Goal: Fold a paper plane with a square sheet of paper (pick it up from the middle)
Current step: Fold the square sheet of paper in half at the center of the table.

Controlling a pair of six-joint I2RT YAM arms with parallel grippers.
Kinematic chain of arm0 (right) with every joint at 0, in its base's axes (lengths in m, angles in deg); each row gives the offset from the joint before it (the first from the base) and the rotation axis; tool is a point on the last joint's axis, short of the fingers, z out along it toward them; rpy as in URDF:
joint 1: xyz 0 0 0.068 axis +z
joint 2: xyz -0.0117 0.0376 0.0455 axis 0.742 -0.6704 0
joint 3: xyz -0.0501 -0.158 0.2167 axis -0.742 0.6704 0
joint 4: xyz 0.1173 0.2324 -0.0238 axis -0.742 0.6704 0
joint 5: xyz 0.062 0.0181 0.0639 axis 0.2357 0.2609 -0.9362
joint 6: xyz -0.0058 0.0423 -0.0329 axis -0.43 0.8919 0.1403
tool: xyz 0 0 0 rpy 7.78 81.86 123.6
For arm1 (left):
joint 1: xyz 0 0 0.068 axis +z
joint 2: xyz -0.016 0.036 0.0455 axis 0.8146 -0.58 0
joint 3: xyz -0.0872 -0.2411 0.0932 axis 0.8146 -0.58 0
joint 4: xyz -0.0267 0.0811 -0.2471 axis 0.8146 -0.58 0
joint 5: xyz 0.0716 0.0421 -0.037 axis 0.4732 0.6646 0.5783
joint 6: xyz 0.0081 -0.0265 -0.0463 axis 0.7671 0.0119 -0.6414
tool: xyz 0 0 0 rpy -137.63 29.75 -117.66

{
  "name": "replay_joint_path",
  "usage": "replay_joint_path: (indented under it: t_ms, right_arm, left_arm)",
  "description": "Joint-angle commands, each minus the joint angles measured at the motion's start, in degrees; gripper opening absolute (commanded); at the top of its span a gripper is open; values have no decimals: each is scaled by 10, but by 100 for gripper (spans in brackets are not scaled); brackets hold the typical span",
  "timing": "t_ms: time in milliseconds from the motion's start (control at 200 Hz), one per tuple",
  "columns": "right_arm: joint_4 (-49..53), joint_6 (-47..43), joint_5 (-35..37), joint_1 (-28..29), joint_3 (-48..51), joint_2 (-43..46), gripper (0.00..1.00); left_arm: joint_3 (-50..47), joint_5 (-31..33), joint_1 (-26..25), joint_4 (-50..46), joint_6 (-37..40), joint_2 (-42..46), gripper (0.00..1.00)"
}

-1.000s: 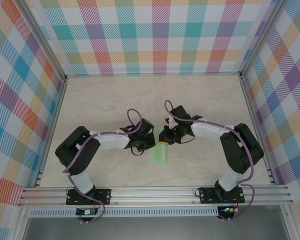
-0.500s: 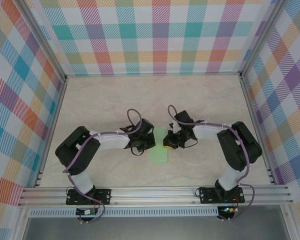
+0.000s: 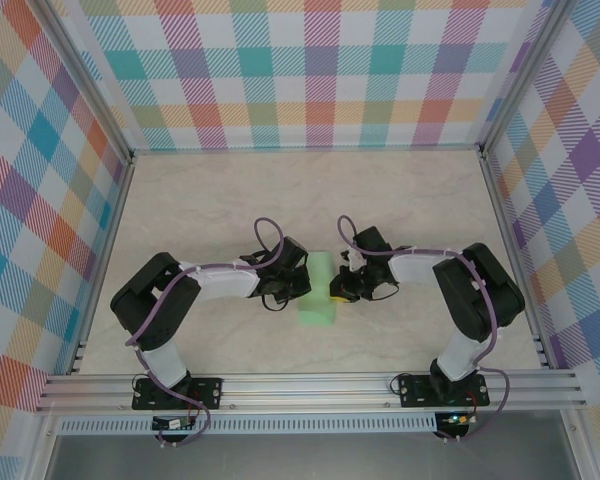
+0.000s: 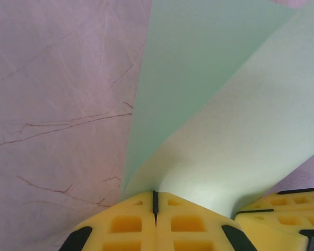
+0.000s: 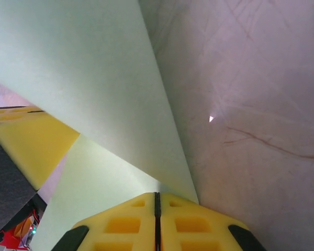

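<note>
Square sheet of paper (image 3: 318, 290) lies near the middle of the top view, a little below the centre, on the pale marbled table (image 3: 210, 200). From above it looks like a narrow upright strip of mint green, folded over itself, and it sits between the two arms. We see the left gripper (image 3: 301, 286) touching the left edge of the strip and the right gripper (image 3: 334, 292) touching its right edge, so the two ends face each other across the paper. In the left wrist view the yellow fingers (image 4: 125, 225) at the bottom of the frame are pressed together, with only a thin dark seam between them. A raised flap of the sheet curves up from this seam toward the upper right, so we read this gripper as clamped on the sheet. A flat layer of the paper lies on the table behind it. At the lower right of the same frame we see a yellow part of the other gripper, very near. In the right wrist view the fingers (image 5: 193, 225) are also together at the bottom, and the lifted green layer comes down to their tips from the upper left, so this one also looks closed on the sheet. Bare table fills the right side of that frame. Plaid walls (image 3: 320, 70) stand around the table
</note>
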Motion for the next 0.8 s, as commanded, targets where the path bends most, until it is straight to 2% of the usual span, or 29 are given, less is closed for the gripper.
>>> replay_joint_path:
  t_ms: [0,180,390,625,795]
  right_arm:
    - [-15,-1,-24,2,4,46,9]
    - [-72,39,-64,3,37,71,10]
    - [-109,38,-73,3,71,42,10]
    - [-129,29,-28,3,114,19,10]
    - [-124,30,-44,3,108,39,11]
  left_arm:
    - [-20,11,-10,-38,8,-12,0]
    - [-20,10,-10,-37,8,-13,0]
    - [-21,12,-10,-38,11,-11,0]
    - [-21,13,-10,-40,10,-9,0]
    - [-21,12,-10,-41,11,-11,0]
